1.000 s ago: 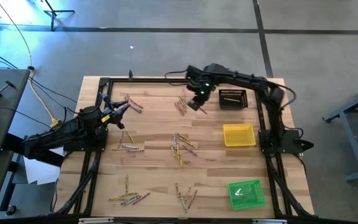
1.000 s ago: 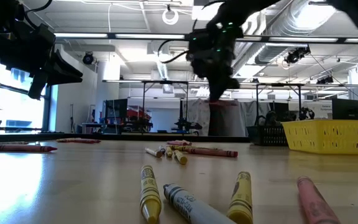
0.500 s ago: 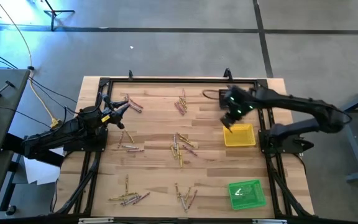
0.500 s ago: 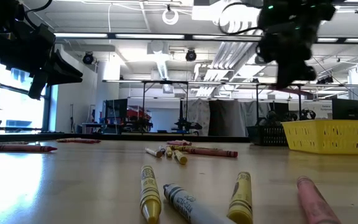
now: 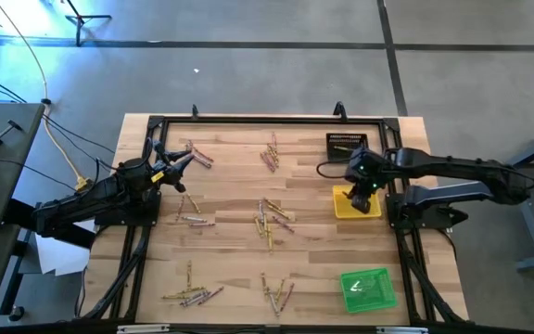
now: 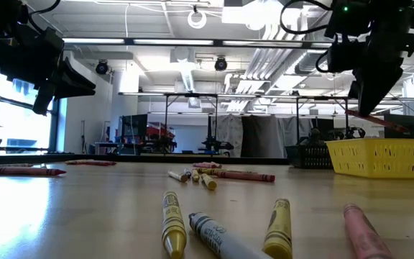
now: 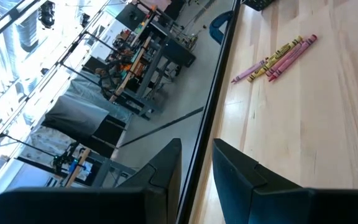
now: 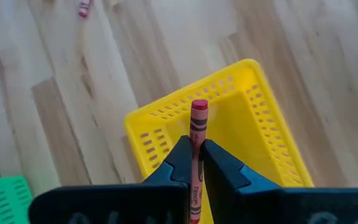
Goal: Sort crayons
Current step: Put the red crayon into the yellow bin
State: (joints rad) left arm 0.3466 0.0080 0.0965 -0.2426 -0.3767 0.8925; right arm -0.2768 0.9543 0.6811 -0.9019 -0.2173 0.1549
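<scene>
The right gripper (image 8: 194,163) is clenched on 1 red crayon (image 8: 197,134), which sticks out past the fingertips with its tip forward. In the high view this gripper (image 5: 363,197) hangs over the yellow tray (image 5: 344,206), at about 3 o'clock on the bench (image 5: 230,241). Through the right wrist camera the crayon's tip points at the tray's mesh wall (image 8: 166,112), with the tray's floor just below it. From bench level the red crayon (image 6: 379,119) slants out from under the dark gripper (image 6: 371,108), above the yellow tray's rim (image 6: 387,147) and clear of it.

The left gripper (image 5: 180,164) waits at about 9 o'clock near the bench's edge, its 2 fingers (image 7: 166,168) a little apart and grasping nothing.

The other crayons lie loose on the wood in small heaps: 1 cluster (image 5: 272,153) at 12 o'clock, 1 (image 5: 197,154) at about 10 o'clock just beyond the left gripper, 1 (image 5: 272,221) in the middle, 1 (image 5: 193,219) to its 9 o'clock side, and 2 more (image 5: 191,293) (image 5: 278,293) along the 6 o'clock edge. A black tray (image 5: 346,147) sits at about 1 o'clock and holds 1 yellow crayon; a green tray (image 5: 369,289) sits at about 5 o'clock.
</scene>
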